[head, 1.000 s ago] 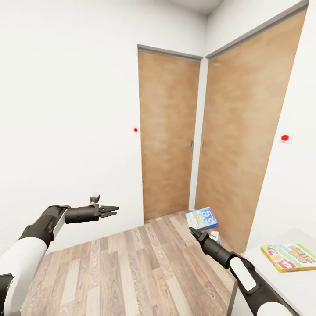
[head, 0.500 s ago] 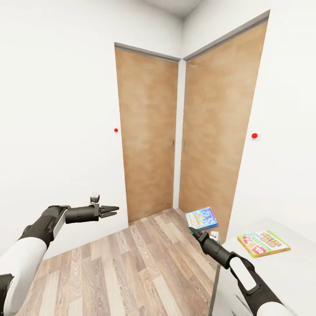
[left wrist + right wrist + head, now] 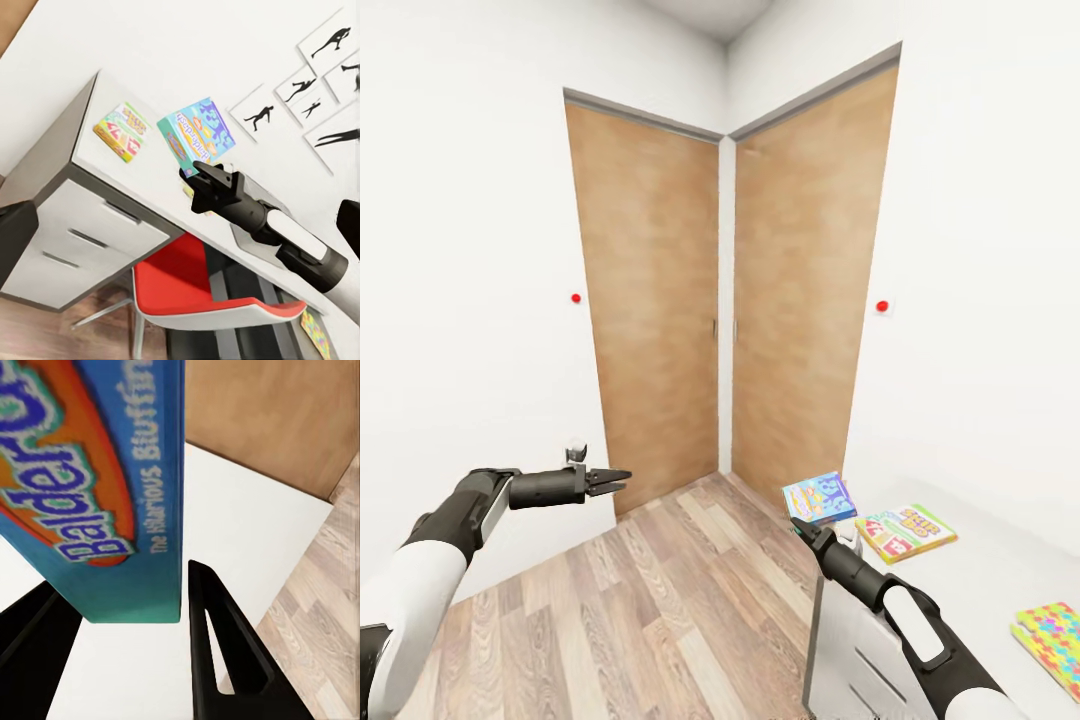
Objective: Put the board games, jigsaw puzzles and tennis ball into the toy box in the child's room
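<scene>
Two plain white walls meet at a corner where a pair of tall wooden doors (image 3: 650, 300) stand shut, each with a small red button on the wall beside it, above a wood-plank floor (image 3: 660, 620). At the right of the head view the light-grey table (image 3: 960, 580) reaches toward the corner, its white-grey drawer unit (image 3: 75, 240) below the near end and a red-seated chair (image 3: 202, 292) tucked under it in the left wrist view, with black sports-silhouette pictures (image 3: 300, 97) on the wall behind. A green-orange-red board game (image 3: 905, 531) lies flat on the table near its end, and a jigsaw puzzle (image 3: 1052, 640) in yellow, pink, blue and green lies flat farther along, well apart from it at the view's right edge. The right arm stretches forward beside the table's end, and the right claw (image 3: 801, 528) pinches the lower edge of the small blue board game (image 3: 819, 498), which stands tilted up above the fingers; the right wrist view shows the box's edge gripped between two black fingers (image 3: 221, 660). The left arm reaches forward over the floor, well apart from the table, its left claw (image 3: 616, 479) empty and its tips wide apart.
</scene>
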Motion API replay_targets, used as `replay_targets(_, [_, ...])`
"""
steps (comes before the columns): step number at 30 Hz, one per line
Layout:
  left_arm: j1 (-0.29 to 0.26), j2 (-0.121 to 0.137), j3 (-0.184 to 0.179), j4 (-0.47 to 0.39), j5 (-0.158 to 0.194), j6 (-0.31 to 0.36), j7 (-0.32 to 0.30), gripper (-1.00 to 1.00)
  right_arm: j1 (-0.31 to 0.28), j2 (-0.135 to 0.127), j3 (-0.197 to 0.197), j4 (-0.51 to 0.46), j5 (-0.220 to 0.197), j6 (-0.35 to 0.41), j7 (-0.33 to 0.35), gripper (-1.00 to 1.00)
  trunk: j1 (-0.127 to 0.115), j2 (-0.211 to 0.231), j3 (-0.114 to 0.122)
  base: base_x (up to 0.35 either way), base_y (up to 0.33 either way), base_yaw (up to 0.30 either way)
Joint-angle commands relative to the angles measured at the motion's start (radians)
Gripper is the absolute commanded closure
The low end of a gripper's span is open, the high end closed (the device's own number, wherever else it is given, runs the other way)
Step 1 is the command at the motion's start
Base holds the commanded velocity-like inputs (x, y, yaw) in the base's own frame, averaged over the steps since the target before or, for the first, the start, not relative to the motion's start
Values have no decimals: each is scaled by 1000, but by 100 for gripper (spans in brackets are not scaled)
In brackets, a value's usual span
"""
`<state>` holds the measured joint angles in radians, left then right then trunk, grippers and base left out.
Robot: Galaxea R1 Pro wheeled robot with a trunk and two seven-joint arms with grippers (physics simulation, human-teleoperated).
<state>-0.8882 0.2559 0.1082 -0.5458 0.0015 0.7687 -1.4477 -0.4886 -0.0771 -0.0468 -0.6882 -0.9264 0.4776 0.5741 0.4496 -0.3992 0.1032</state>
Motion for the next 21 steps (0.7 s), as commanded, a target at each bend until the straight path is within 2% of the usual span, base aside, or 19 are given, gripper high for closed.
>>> replay_targets(1, [0, 0, 1, 0, 0, 11, -3, -100, -1, 0, -2, 1, -9, 9, 1, 100, 0, -1, 0, 0, 0, -280])
replay_targets(21, [0, 0, 1, 0, 0, 11, -3, -100, -1, 2, -2, 2, -8, 9, 0, 100, 0, -1, 0, 0, 0, -280])
